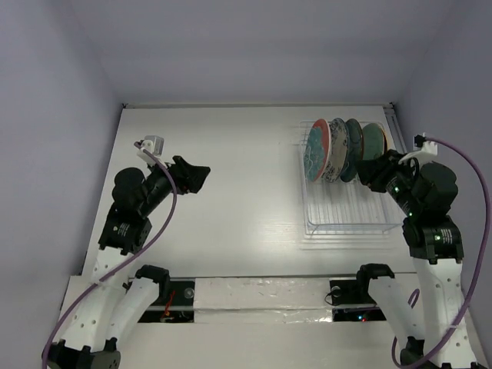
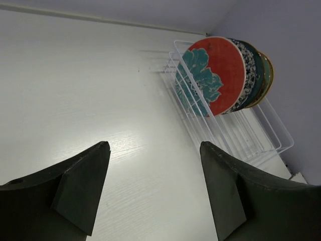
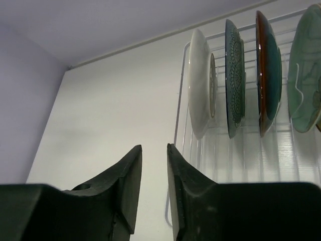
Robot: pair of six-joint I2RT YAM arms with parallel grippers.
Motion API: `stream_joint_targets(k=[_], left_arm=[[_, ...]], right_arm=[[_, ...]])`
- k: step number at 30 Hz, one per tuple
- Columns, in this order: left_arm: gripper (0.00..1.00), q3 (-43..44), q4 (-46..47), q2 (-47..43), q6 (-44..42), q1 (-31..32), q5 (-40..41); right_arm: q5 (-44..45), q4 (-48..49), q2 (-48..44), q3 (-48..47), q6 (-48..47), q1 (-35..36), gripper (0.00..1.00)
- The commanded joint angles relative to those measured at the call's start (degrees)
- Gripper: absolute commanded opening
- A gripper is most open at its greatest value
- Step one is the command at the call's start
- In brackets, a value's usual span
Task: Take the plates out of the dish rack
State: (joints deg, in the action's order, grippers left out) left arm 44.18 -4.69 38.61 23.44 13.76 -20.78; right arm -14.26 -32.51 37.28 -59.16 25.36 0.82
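Observation:
Several plates stand upright in a row at the back of the clear wire dish rack (image 1: pixel 350 211). The teal-and-red floral plate (image 1: pixel 317 150) is leftmost, with a dark patterned plate (image 1: pixel 336 150), a glossy teal one (image 1: pixel 354 144) and a pale green one (image 1: pixel 374 141) to its right. My right gripper (image 1: pixel 374 171) hovers just in front of the right end of the row. Its wrist view shows its jaws (image 3: pixel 154 148) a narrow gap apart with nothing between them, and the plates edge-on, the floral plate's white back (image 3: pixel 200 83) farthest. My left gripper (image 1: pixel 196 177) hangs wide open over the table's left half, far from the rack (image 2: pixel 261 135) and the floral plate (image 2: pixel 215 75).
The white table (image 1: pixel 231 207) is boxed in by pale walls at the back and on both sides. The rack sits close to the right wall. Purple cables (image 1: pixel 477 200) loop from both wrists.

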Motion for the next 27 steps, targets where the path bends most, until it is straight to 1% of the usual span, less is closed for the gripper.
stream_joint_targets(k=[1, 2, 3, 4, 5, 6, 7, 8, 9, 10, 11, 12, 14, 15, 16, 17, 18, 19, 20, 21, 23, 24, 25, 27], left_arm=[[0.69, 1.78, -0.4, 0.68, -1.2, 0.04, -1.02], [0.67, 2.13, -1.71, 0.24, -1.81, 0.04, -0.41], [0.63, 2.05, -2.25, -0.02, -1.99, 0.04, -0.23], [0.61, 1.96, -2.6, -0.46, -2.08, 0.04, -0.06], [0.58, 1.18, -3.22, -1.25, -1.91, 0.04, 0.64], [0.5, 0.82, -3.48, -1.52, -1.65, 0.04, 1.34], [0.46, 0.29, -3.66, -1.87, -1.56, 0.04, 1.53], [0.41, -0.32, -4.27, -2.22, -1.82, 0.04, 1.79], [0.28, -0.41, -4.8, -2.48, -2.26, 0.04, 2.14], [0.2, -0.5, -5.24, -2.75, -2.52, 0.04, 2.49], [0.12, -0.59, -6.55, -2.92, -2.87, 0.04, 3.62], [0.0, -0.5, -7.26, -3.01, -3.31, 0.04, 4.51], [0.0, -0.59, -8.92, -3.71, -3.58, 0.04, 7.48], [0.0, -0.85, -8.85, -4.07, -3.14, 0.04, 8.2], [0.0, -1.11, -8.76, -4.5, -3.14, 0.04, 8.64], [0.0, -2.16, -8.41, -5.12, -2.96, 0.04, 10.13], [0.0, -2.87, -8.23, -5.3, -2.44, 0.04, 11.18], [0.0, -3.57, -7.8, -5.39, -1.91, 0.04, 11.8], [0.0, -3.4, -7.79, -5.21, -1.65, 0.04, 11.9], [0.06, -3.32, -7.79, -5.12, -1.91, 0.04, 11.81], [0.14, -3.75, -7.27, -5.21, -1.91, 0.04, 11.72], [0.23, -3.75, -7.18, -5.12, -2.0, 0.04, 11.64], [0.28, -3.75, -7.18, -5.12, -1.91, 0.04, 11.63], [0.38, -3.93, -6.92, -5.3, -1.91, 0.04, 11.46]], right_arm=[[-2.79, 4.12, 1.48, -1.67, -0.58, 0.93, 0.39], [-2.18, 4.56, 1.66, -1.49, -0.32, 2.16, 0.52], [-0.87, 5.0, 1.92, -1.49, -0.23, 3.04, 0.56], [-0.16, 5.35, 3.05, -1.66, -0.23, 4.09, 0.61], [0.72, 5.18, 3.93, -2.45, -0.32, 6.36, 0.62], [2.99, 4.92, 4.99, -3.06, -0.32, 7.78, 0.62], [4.75, 4.57, 7.43, -3.68, -0.32, 9.45, 0.59], [6.86, 4.13, 8.68, -4.3, -0.32, 11.38, 0.29], [11.49, 3.78, 9.99, -5.78, -0.32, 15.23, 0.15], [13.71, 3.51, 12.27, -6.49, -0.75, 16.92, 0.0], [16.17, 3.33, 13.69, -7.11, -0.84, 18.24, 0.0], [19.68, 2.46, 15.09, -8.51, -1.02, 19.91, 0.0], [22.68, 1.23, 19.38, -10.01, -1.72, 20.45, 0.0], [26.09, 0.88, 20.63, -10.62, -1.81, 21.23, 0.0], [27.52, 0.26, 21.77, -11.5, -2.07, 21.24, 0.0], [28.66, 0.0, 22.83, -12.03, -2.42, 21.24, 0.01], [31.37, -0.01, 24.49, -12.3, -2.6, 21.24, 0.06], [32.53, -0.36, 25.38, -12.65, -2.86, 21.24, 0.15], [33.59, -0.88, 26.43, -13.78, -2.95, 21.24, 0.33], [35.86, -0.97, 28.01, -14.05, -3.21, 21.24, 0.44], [37.98, -0.8, 29.77, -15.37, -3.83, 21.24, 0.65], [38.95, -0.54, 30.83, -15.9, -4.18, 21.24, 0.69], [39.83, -0.27, 33.45, -16.34, -4.53, 21.24, 0.71], [40.98, -0.88, 36.54, -18.7, -4.88, 21.24, 0.71]])
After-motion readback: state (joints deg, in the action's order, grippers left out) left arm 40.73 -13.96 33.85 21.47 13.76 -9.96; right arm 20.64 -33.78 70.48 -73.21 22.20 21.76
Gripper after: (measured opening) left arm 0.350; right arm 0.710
